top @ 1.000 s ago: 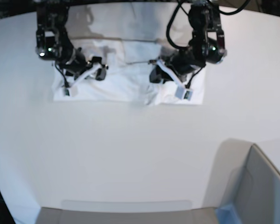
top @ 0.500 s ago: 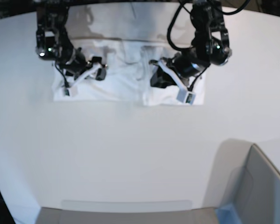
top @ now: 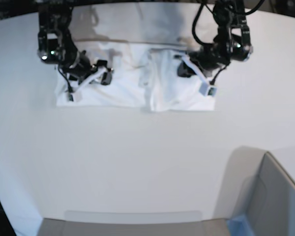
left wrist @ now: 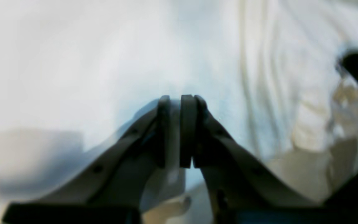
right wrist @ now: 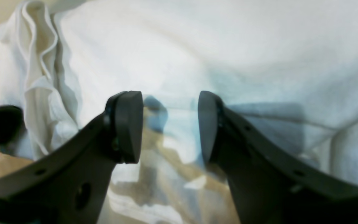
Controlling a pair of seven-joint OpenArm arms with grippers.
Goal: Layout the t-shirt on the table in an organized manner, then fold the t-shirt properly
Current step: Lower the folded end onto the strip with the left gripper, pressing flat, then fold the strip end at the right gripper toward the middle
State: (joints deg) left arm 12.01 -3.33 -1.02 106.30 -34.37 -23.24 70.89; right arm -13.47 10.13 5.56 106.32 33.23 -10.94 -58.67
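The white t-shirt lies spread as a wide band at the far side of the table, with a raised crease near its middle. My left gripper, on the right in the base view, sits over the shirt's right half. In the left wrist view the left gripper has its pads nearly together above the t-shirt. My right gripper rests over the shirt's left half. It stands open in the right wrist view, with the t-shirt and its bunched folds below.
A grey box with a blue corner stands at the near right. The table's curved edge runs along the left and front. Both arms' black cables hang at the far edge.
My left gripper has nearly closed above the cloth and moved right and farther back. The right arm has not moved.
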